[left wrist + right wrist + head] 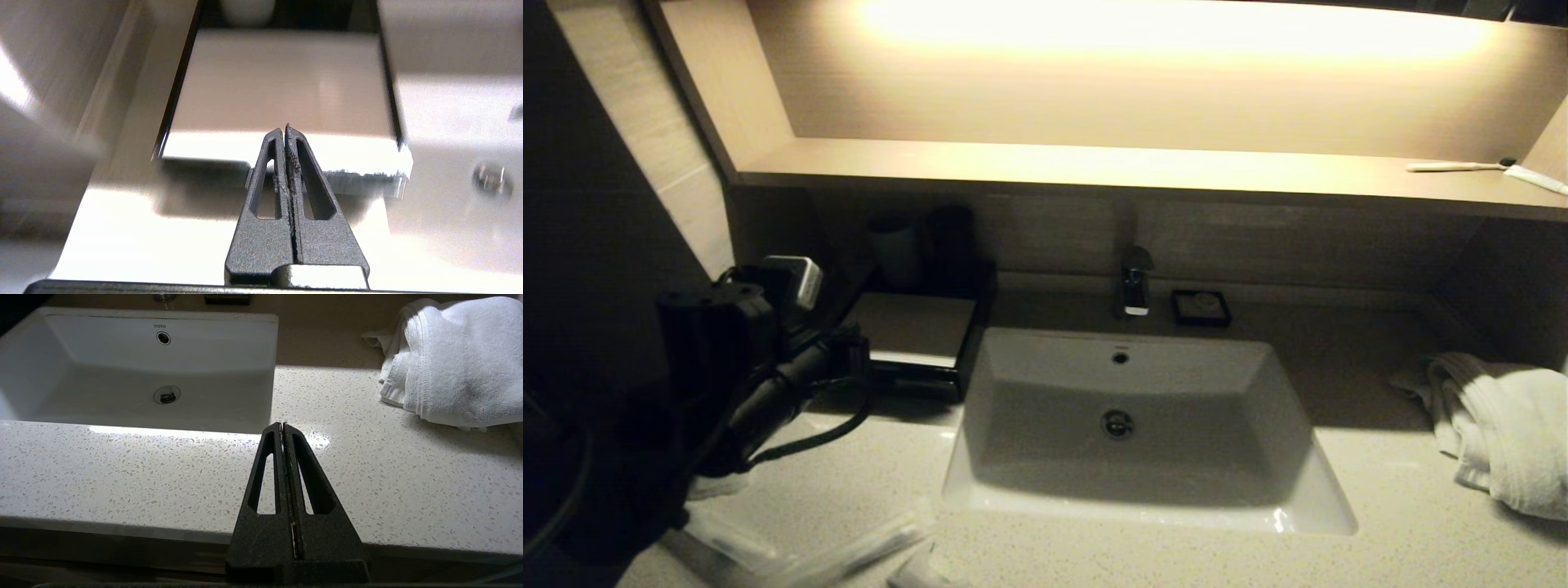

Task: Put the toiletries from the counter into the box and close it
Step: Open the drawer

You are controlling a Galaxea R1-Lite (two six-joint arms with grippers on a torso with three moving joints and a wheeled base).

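The box [913, 325] is dark with a pale flat lid and stands on the counter left of the sink; the lid lies over it. In the left wrist view the lid [282, 81] fills the middle. My left gripper [284, 130] is shut and empty, its tips just above the lid's near edge; in the head view it [858, 351] is at the box's front left. Clear-wrapped toiletry packets [849, 555] and a small tube [923, 573] lie at the counter's front left. My right gripper [282, 425] is shut and empty, held high, short of the counter's front.
A white sink [1307, 498] fills the middle, with a tap [1134, 286] and a black soap dish [1201, 308] behind it. A white towel [1503, 425] lies at the right. Two cups [894, 249] stand behind the box. A toothbrush [1454, 167] lies on the upper shelf.
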